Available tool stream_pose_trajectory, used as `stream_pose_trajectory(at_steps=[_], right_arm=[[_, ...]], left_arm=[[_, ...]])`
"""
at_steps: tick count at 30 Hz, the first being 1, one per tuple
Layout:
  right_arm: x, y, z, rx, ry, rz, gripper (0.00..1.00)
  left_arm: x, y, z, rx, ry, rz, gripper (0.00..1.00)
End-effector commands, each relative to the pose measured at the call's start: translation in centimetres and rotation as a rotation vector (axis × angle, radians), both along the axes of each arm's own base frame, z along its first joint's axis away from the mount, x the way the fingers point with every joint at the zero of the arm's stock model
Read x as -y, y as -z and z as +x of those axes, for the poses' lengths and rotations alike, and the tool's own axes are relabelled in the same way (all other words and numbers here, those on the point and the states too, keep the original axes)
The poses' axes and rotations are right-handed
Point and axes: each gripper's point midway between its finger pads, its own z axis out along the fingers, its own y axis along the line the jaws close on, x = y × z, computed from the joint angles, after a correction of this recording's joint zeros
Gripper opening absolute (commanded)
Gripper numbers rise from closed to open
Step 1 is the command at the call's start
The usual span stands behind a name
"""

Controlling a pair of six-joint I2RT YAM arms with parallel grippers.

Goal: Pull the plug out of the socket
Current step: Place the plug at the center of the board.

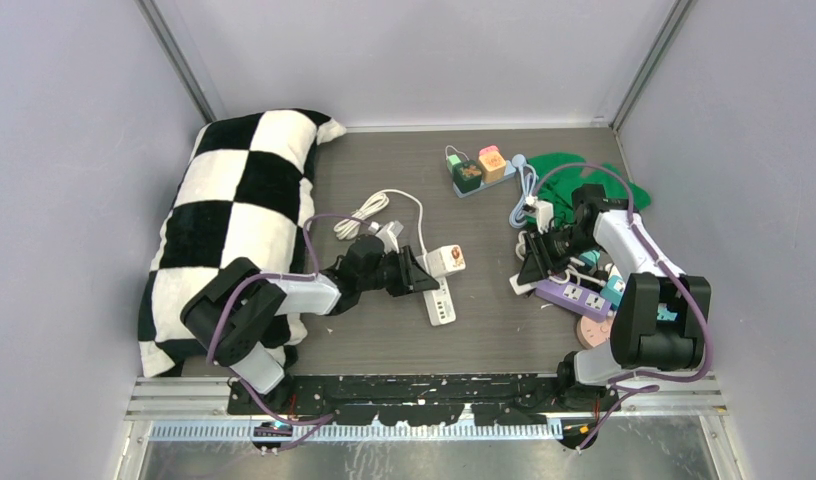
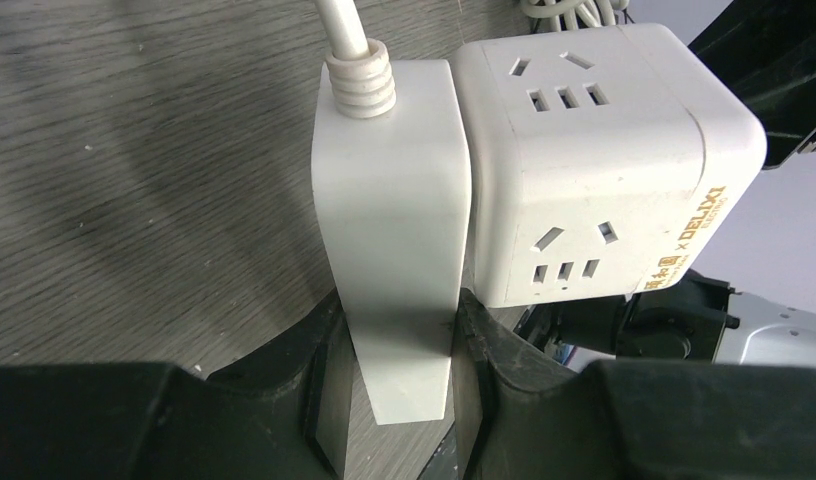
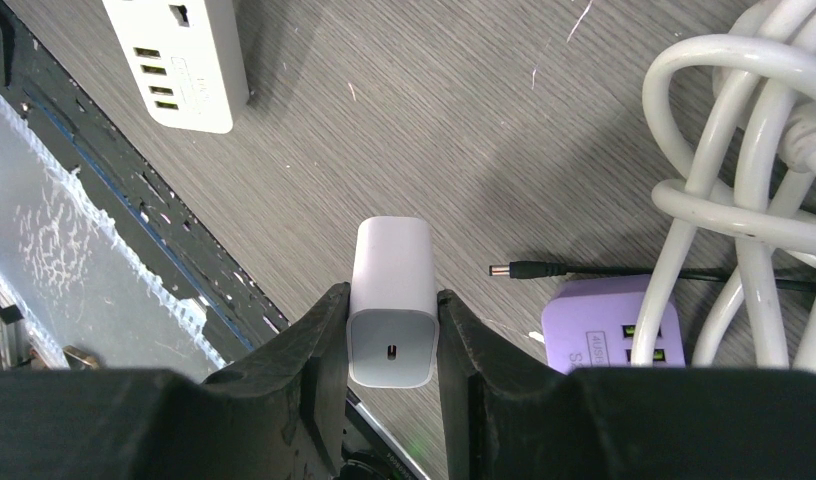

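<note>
Two pincers are clenched. Nearest, the left gripper point(image 2: 402, 345) squeezes the white plug point(image 2: 389, 200) by its flat sides, probably for a straight pull; it sits right beside the cube socket point(image 2: 594, 150). Farther right, the right gripper point(image 3: 392, 335) clamps a small charger point(image 3: 392, 265).

The plug point(image 2: 394, 230), socket cube point(image 2: 594, 150) and charger point(image 3: 392, 300) are showing smooth white plastic. The table point(image 1: 484, 330) is showing matt grey wood grain, perhaps laminate; the left-edge pillow point(image 1: 234, 210) is looking like cloth.
</note>
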Motion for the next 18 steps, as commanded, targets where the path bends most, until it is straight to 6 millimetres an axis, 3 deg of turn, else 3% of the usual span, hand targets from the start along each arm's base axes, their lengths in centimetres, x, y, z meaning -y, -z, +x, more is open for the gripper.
stream_pose_trajectory(at_steps=[1, 18], right_arm=[[-0.3, -0.4, 0.2, 0.009, -0.007, 0.021, 0.01], [-2.5, -1.8, 0.6, -0.018, 0.007, 0.180, 0.01]], left_arm=[[-0.7, -1.1, 1.0, 0.106, 0.016, 0.058, 0.00], [-2.1, -6.7, 3.0, 0.171, -0.018, -0.043, 0.00]])
